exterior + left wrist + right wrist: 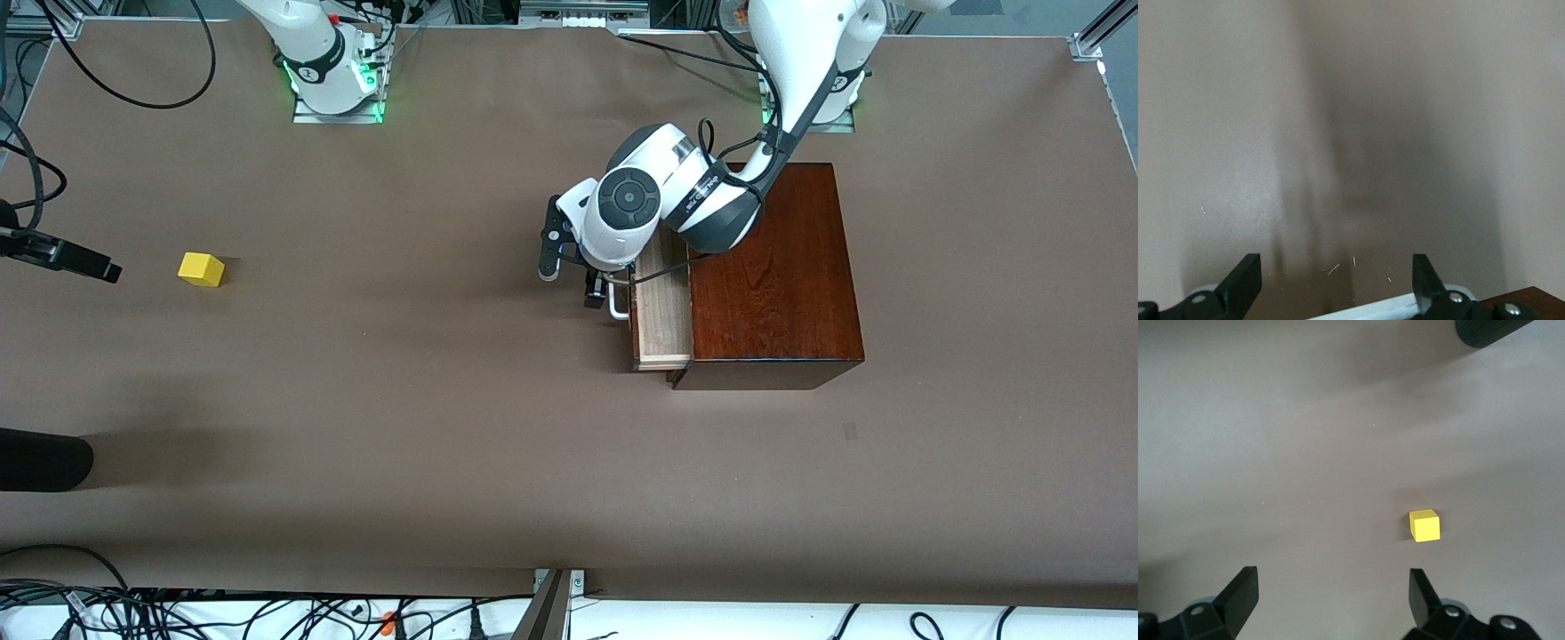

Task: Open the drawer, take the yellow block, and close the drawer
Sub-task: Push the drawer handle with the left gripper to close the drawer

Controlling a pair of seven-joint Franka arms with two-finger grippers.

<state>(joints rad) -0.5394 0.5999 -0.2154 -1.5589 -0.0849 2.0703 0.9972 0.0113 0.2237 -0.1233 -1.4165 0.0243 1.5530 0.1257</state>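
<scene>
Yellow block [201, 268], likely light and rigid, sits on bench; left gripper [594, 286] spread at drawer [662, 307] handle, right gripper [1331, 593] spread.

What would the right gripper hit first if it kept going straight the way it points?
Probably bare table. The right gripper is open and points down at brown surface; the yellow block lies off to one side of that line, though depth is hard to judge.

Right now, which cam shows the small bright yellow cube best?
Right wrist view: the small bright yellow cube lies unobstructed on the bare brown table, top and side faces visible. Front view shows it smaller, toward the right arm's end. Left wrist view doesn't show it.
</scene>
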